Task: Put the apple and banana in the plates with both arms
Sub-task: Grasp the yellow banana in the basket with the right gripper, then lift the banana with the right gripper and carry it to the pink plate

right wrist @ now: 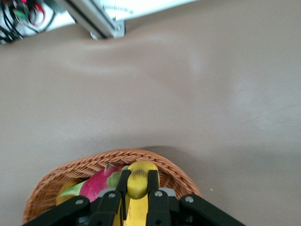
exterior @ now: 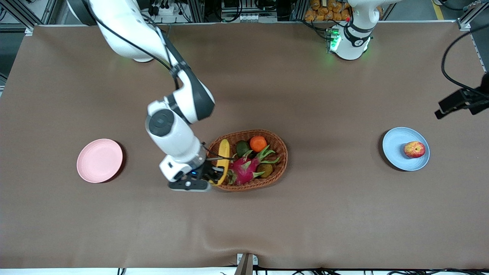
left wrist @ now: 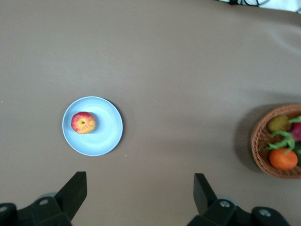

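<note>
The yellow banana (exterior: 223,153) is lifted above the wicker basket (exterior: 282,152), over the rim toward the right arm's end of the table. My right gripper (exterior: 217,176) is shut on the banana (right wrist: 137,210) at its end nearer the front camera, with a finger on each side of it (right wrist: 138,175). The red apple (exterior: 414,149) rests on the light blue plate (exterior: 393,149). My left gripper (exterior: 444,109) hangs open and holds nothing, over the table beside that plate; its view shows the apple (left wrist: 83,122) on the blue plate (left wrist: 107,133). The pink plate (exterior: 99,160) holds nothing.
The basket holds a magenta dragon fruit (exterior: 244,170), an orange tangerine (exterior: 258,143) and darker green and brown fruit. It stands mid-table between the two plates. The table's front edge shows with a metal post jutting out past it in the right wrist view.
</note>
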Robot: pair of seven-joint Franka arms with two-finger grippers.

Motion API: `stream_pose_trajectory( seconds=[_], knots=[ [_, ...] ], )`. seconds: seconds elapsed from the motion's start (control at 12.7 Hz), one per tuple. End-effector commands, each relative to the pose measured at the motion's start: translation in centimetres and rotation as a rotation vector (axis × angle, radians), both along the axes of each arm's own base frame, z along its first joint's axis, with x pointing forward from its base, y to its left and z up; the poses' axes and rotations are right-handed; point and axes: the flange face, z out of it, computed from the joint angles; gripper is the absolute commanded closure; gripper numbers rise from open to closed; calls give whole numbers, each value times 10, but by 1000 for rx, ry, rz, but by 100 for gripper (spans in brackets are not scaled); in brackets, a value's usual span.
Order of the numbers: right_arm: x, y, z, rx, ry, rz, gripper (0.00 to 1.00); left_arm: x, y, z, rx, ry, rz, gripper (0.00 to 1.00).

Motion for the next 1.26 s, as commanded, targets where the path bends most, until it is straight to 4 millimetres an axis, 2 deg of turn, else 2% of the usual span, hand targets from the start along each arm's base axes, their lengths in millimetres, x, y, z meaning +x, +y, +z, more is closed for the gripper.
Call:
stream_pose_trajectory(
  seconds=[0.0,0.08,0.16,0.32,0.39,0.63,0.87,1.02,1.18],
  knots=[
    [-9,-40,68,-1,29,-27,100,-26,-2,13,30,40,4,0],
    [-8,-63,85,-15,46,-23,100,-35,-8,16,31,49,-8,0],
    [-7,-89,93,-46,72,8,100,-45,-9,15,32,59,-10,0],
    [2,-161,98,-118,105,45,100,-56,-12,16,31,65,-16,0],
    [6,-198,94,-131,121,53,100,-58,-10,14,32,75,-14,0],
    [7,-288,60,-191,187,57,100,-59,-9,14,60,105,29,0],
    [7,-366,30,-271,236,99,100,-61,-7,29,85,103,54,0],
    [8,-407,4,-273,270,119,100,-58,-4,33,84,103,70,0],
    [13,-430,-25,-275,277,126,100,-61,-6,39,78,84,68,0]
  ],
)
